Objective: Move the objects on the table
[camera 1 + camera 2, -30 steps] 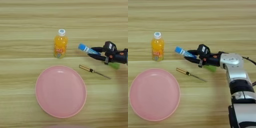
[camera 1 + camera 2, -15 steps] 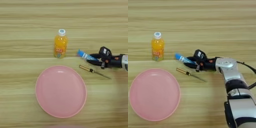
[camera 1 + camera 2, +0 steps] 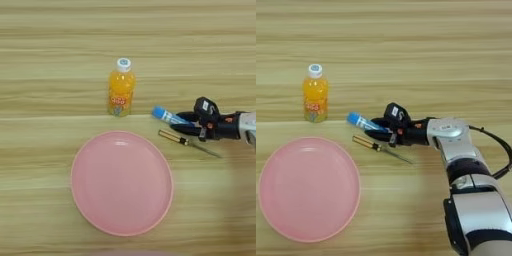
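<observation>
An orange-drink bottle (image 3: 121,91) (image 3: 314,98) with a white cap stands upright on the table (image 3: 60,45), just behind the pink plate. My right gripper (image 3: 183,123) (image 3: 377,129) comes in from the right, low over the table, shut on the blue glue-stick tube (image 3: 166,115) (image 3: 360,120). The tube's blue end points left toward the bottle. The tube hangs right behind a small screwdriver.
A round pink plate (image 3: 122,182) (image 3: 307,187) lies in front of the bottle. A small screwdriver (image 3: 186,142) (image 3: 381,148) with a dark yellow handle lies on the wood just in front of the gripper, its thin shaft pointing right.
The gripper has lowered the glue-stick tube straight down toward the table. Bottle, plate and screwdriver have stayed put.
</observation>
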You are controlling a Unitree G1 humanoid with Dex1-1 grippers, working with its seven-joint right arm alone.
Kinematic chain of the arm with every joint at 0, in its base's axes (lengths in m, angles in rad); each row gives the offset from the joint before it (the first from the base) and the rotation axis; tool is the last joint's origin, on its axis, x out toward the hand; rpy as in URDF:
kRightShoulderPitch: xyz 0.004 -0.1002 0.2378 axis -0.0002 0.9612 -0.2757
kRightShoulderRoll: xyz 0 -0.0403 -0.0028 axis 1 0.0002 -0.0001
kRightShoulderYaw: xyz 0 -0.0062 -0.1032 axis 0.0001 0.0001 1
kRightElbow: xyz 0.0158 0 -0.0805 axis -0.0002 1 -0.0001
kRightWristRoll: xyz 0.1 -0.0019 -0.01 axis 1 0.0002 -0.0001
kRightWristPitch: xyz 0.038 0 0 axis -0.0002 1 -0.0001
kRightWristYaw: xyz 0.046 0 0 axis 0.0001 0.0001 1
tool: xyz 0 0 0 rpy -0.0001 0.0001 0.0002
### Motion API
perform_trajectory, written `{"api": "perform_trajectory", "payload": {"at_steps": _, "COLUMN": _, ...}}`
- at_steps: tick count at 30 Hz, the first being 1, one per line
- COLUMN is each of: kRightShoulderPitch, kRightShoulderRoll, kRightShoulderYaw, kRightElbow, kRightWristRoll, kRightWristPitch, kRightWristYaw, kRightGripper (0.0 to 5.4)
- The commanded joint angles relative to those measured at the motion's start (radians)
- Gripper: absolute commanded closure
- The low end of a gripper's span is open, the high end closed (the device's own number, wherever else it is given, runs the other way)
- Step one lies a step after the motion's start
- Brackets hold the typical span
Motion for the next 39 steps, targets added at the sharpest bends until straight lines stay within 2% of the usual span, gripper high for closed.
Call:
{"api": "perform_trajectory", "payload": {"at_steps": 1, "kRightShoulderPitch": -0.077, "kRightShoulderRoll": -0.032, "kRightShoulderYaw": -0.006, "kRightElbow": -0.029, "kRightWristRoll": 0.004, "kRightWristPitch": -0.016, "kRightWristYaw": -0.017, "kRightGripper": 3.62}}
{"api": "perform_trajectory", "payload": {"at_steps": 7, "kRightShoulderPitch": -0.077, "kRightShoulderRoll": -0.034, "kRightShoulderYaw": -0.011, "kRightElbow": -0.032, "kRightWristRoll": 0.010, "kRightWristPitch": -0.021, "kRightWristYaw": -0.008, "kRightGripper": 3.02}}
{"api": "perform_trajectory", "payload": {"at_steps": 11, "kRightShoulderPitch": -0.077, "kRightShoulderRoll": -0.036, "kRightShoulderYaw": -0.036, "kRightElbow": -0.059, "kRightWristRoll": 0.045, "kRightWristPitch": -0.035, "kRightWristYaw": 0.017, "kRightGripper": 2.66}}
{"api": "perform_trajectory", "payload": {"at_steps": 18, "kRightShoulderPitch": -0.071, "kRightShoulderRoll": -0.037, "kRightShoulderYaw": -0.145, "kRightElbow": -0.213, "kRightWristRoll": 0.211, "kRightWristPitch": -0.017, "kRightWristYaw": 0.083, "kRightGripper": 1.85}}
{"api": "perform_trajectory", "payload": {"at_steps": 25, "kRightShoulderPitch": -0.023, "kRightShoulderRoll": -0.015, "kRightShoulderYaw": -0.202, "kRightElbow": -0.421, "kRightWristRoll": 0.356, "kRightWristPitch": 0.081, "kRightWristYaw": 0.114, "kRightGripper": 1.13}}
{"api": "perform_trajectory", "payload": {"at_steps": 32, "kRightShoulderPitch": 0.048, "kRightShoulderRoll": 0.000, "kRightShoulderYaw": -0.204, "kRightElbow": -0.641, "kRightWristRoll": 0.438, "kRightWristPitch": 0.203, "kRightWristYaw": 0.098, "kRightGripper": 0.45}}
{"api": "perform_trajectory", "payload": {"at_steps": 36, "kRightShoulderPitch": 0.117, "kRightShoulderRoll": 0.004, "kRightShoulderYaw": -0.177, "kRightElbow": -0.855, "kRightWristRoll": 0.468, "kRightWristPitch": 0.306, "kRightWristYaw": 0.053, "kRightGripper": 0.08}}
{"api": "perform_trajectory", "payload": {"at_steps": 39, "kRightShoulderPitch": 0.176, "kRightShoulderRoll": -0.006, "kRightShoulderYaw": -0.156, "kRightElbow": -1.023, "kRightWristRoll": 0.481, "kRightWristPitch": 0.392, "kRightWristYaw": 0.026, "kRightGripper": 0.03}}
